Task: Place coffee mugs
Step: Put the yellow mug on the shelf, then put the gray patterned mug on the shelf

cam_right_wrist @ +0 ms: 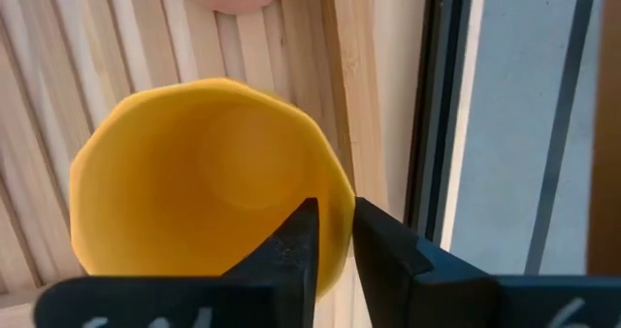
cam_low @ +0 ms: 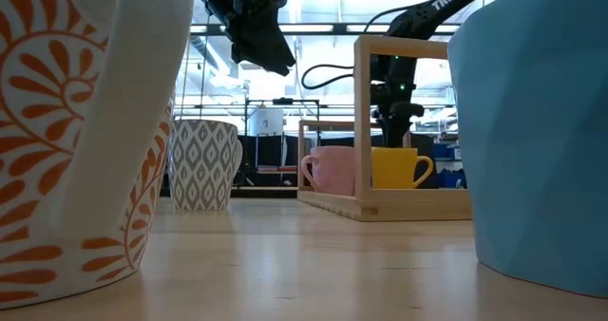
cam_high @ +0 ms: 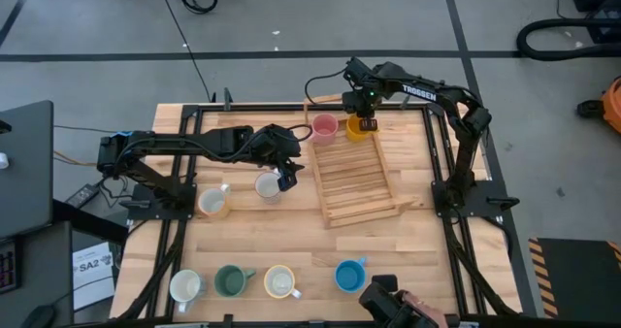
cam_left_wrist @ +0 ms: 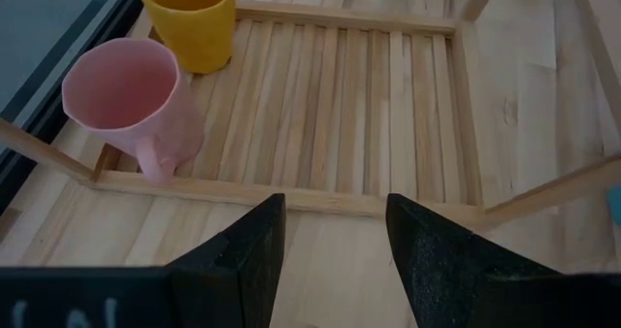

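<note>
From above, your right claw sets the yellow mug beside the pink mug at the wooden tray's upper end; next, release and lift clear. Six mugs wait on the tabletop.

At table level, both mugs stand upright inside the tray.

Your left claw hangs open and empty.

The right wrist shows its fingers pinching the yellow rim.

Slatted wooden tray on table; black monitor beside it.
</note>
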Tool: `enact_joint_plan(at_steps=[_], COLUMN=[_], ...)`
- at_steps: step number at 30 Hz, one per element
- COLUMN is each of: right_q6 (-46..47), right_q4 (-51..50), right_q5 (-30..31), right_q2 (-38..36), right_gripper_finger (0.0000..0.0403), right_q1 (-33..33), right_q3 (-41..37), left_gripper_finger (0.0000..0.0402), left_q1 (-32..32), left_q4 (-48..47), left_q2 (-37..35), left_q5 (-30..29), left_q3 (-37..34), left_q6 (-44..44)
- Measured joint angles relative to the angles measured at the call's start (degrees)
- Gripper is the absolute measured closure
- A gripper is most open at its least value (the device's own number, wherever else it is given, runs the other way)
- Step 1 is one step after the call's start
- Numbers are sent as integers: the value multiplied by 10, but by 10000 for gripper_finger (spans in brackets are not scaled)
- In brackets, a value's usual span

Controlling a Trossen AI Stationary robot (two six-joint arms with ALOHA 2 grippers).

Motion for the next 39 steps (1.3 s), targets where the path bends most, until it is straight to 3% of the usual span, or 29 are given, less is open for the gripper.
enact_joint_plan(at_steps=[13, 29, 39], right_q6=[0, 0, 0], right_q4=[4, 3, -28], right_q5=[2, 4, 5], right_q2=[0, -2, -76], right_gripper_finger=[267, 268, 268], right_q1=[0, 0, 0], right_q3=[0, 0, 0], left_gripper_finger=[214, 214, 214], left_q1=[0, 0, 0], left_q4=[0, 0, 0], left_q2=[0, 0, 0], left_q5=[0, 0, 0], left_q3=[0, 0, 0], left_q6=[0, 0, 0])
